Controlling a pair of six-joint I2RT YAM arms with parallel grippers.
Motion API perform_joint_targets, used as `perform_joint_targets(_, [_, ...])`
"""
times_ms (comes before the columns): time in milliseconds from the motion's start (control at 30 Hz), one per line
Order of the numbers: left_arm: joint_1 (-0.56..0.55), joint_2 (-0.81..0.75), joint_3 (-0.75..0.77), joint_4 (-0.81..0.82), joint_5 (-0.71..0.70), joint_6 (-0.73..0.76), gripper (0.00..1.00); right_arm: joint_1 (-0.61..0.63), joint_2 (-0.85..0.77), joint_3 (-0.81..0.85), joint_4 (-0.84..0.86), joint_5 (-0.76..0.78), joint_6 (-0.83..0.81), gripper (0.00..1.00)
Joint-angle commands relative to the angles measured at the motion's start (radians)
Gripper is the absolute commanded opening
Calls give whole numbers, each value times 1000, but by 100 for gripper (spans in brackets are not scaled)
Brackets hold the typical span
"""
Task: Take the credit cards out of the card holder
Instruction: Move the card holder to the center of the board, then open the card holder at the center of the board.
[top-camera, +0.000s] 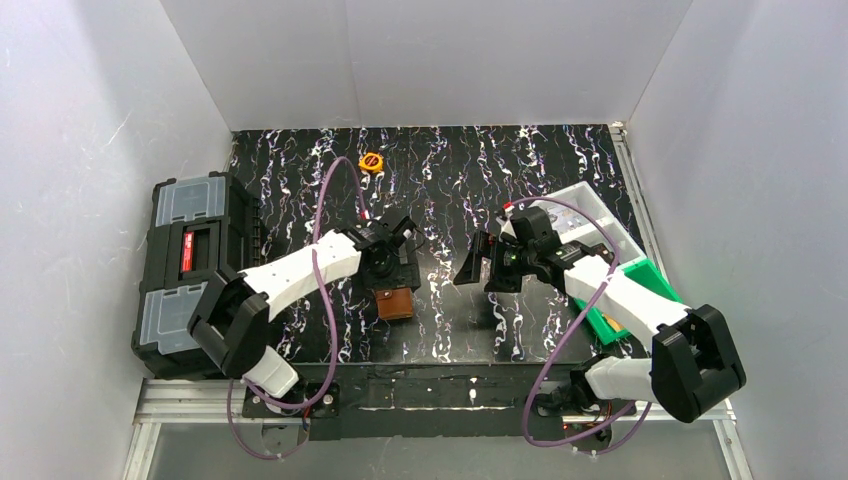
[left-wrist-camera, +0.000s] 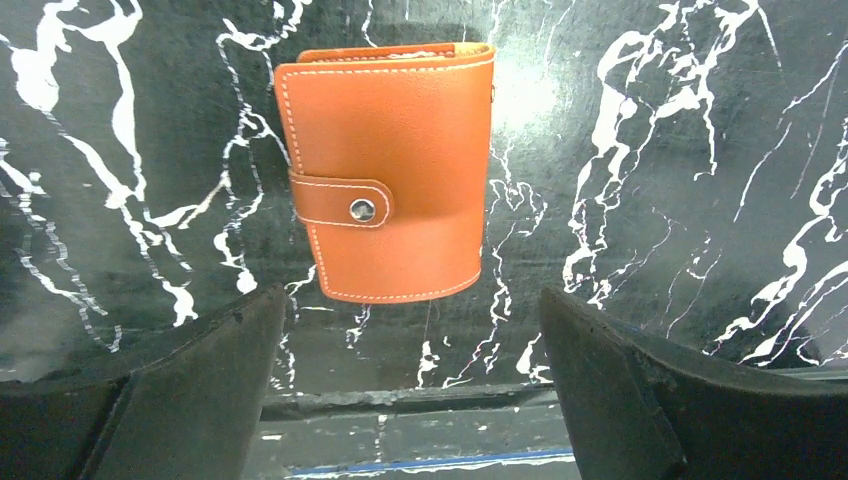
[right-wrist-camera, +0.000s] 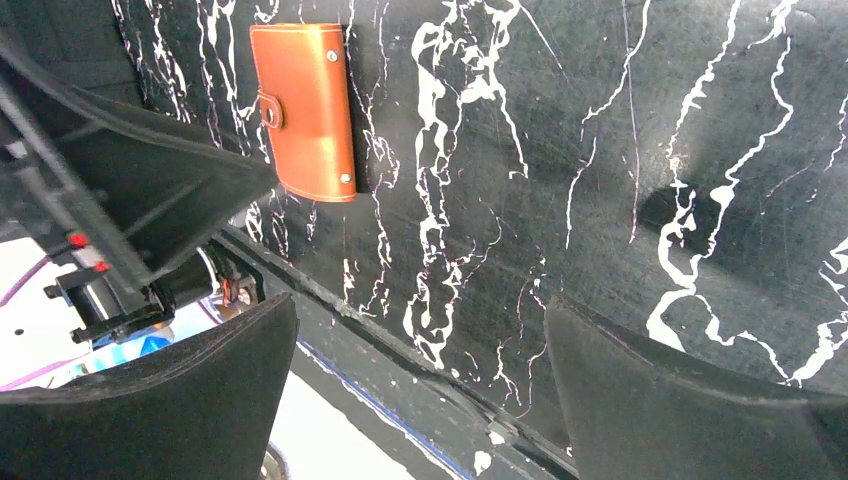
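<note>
The left gripper hung with its jaws spread wide and nothing between them. Its dark fingers framed the lower corners of the left wrist view, above the table. Just beyond the fingertips lay the card holder, flat on the black, white-veined surface. It was folded shut, with its strap snapped closed across the front. Whether the credit cards sat inside could not be told, since only the tan leather outside showed.

The right gripper was likewise spread and held nothing. It was tilted over bare tabletop, well apart from the card holder, which lay off to its left.

From above, the card holder rested near the table's front edge, touching neither gripper. A black toolbox with grey lids stood at the left edge. A green bin and a white tray stood at the right. A small round orange object lay toward the back.
</note>
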Motion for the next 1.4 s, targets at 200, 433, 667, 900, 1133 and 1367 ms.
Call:
perform_joint_targets(200, [1, -62, 54, -142, -161, 160, 61, -5, 24, -24, 69, -1, 55, 100])
perform_joint_targets(433, [-17, 44, 36, -36, -110, 165, 48, -3, 183, 5, 145, -91, 81, 100])
perform_joint_targets(667, [-17, 196, 11, 14, -107, 143, 32, 7, 263, 51, 148, -120, 83, 100])
perform_joint_targets(900, [-15, 135, -4, 17, -107, 146, 0, 55, 304, 101, 136, -123, 74, 100])
perform_joint_targets(1133, [-13, 21, -16, 60, -31, 166, 0, 115, 364, 166, 124, -119, 69, 100])
perform_joint_targets(1367, [2, -107, -20, 65, 20, 167, 0, 170, 398, 227, 98, -84, 74, 100])
